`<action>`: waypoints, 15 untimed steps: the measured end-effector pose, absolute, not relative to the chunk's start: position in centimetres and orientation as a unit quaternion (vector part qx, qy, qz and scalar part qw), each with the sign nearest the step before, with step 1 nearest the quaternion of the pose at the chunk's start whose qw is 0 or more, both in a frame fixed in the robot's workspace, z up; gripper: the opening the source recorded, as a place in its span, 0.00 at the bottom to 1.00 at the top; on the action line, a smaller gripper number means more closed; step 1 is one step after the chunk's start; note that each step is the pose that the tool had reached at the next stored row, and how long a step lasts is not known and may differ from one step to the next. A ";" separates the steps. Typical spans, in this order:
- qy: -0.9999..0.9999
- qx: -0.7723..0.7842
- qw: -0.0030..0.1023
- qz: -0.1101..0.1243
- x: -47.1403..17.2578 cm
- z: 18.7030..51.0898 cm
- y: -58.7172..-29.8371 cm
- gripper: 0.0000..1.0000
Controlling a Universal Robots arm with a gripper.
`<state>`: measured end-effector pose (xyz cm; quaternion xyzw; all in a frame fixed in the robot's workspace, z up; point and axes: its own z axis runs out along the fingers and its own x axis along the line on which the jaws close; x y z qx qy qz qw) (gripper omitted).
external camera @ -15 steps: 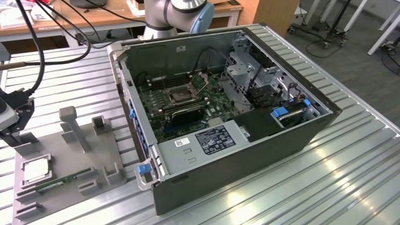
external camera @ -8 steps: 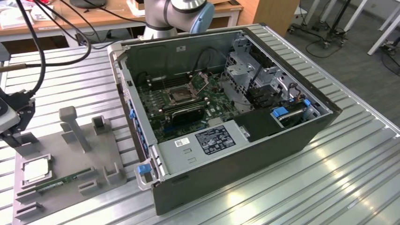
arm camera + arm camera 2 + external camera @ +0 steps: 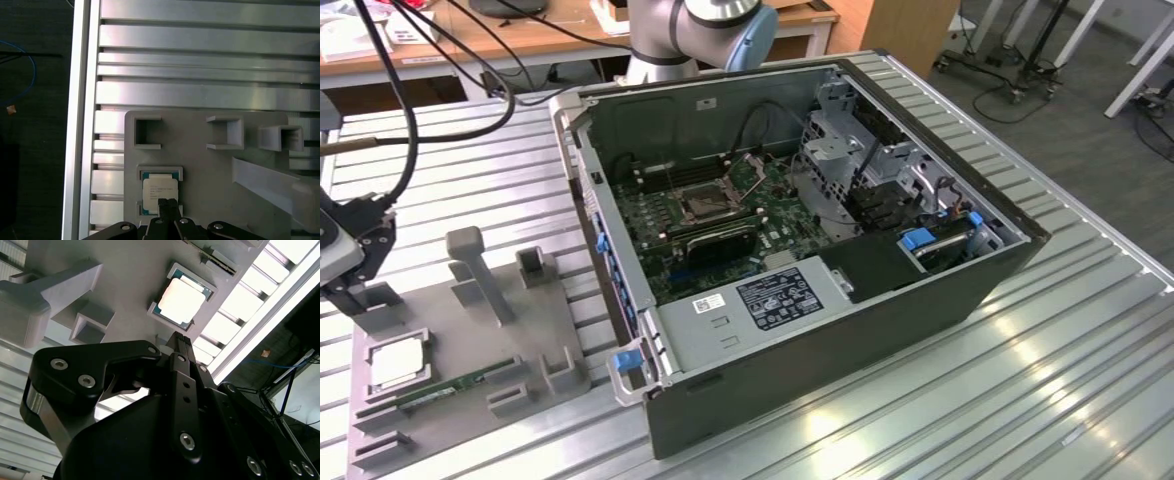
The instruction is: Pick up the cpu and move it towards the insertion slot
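Hovering w/ jaws closed over cpu (image 3: 160, 188) in grey tray (image 3: 200, 170), print unreadable.

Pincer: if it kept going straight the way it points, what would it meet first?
Probably the cpu, lying in the grey tray; the pincer points at it, though the gap is unclear.

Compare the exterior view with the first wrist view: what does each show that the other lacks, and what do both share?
Exterior view, not the wrist view: the open black computer case, its square silver-framed insertion slot on the green circuit board, and a long thin green memory stick.
First wrist view, not the exterior: a thin blue cable over dark floor beyond the ribbed aluminium table.
Both: the flat square silver-topped cpu lying in its recess in the pale grey fixture plate, that table, and the black gripper close by the cpu.
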<state>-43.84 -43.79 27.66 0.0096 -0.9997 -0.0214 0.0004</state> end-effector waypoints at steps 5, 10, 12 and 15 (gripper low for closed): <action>-1.000 0.010 0.000 -0.021 -43.8 27.5 -43.8 0.11; -1.000 0.010 0.000 -0.021 -43.8 27.1 -43.8 0.11; -1.000 0.010 0.000 -0.021 -43.8 27.0 -43.8 0.11; -1.000 0.010 0.000 -0.021 -43.8 26.8 -43.8 0.11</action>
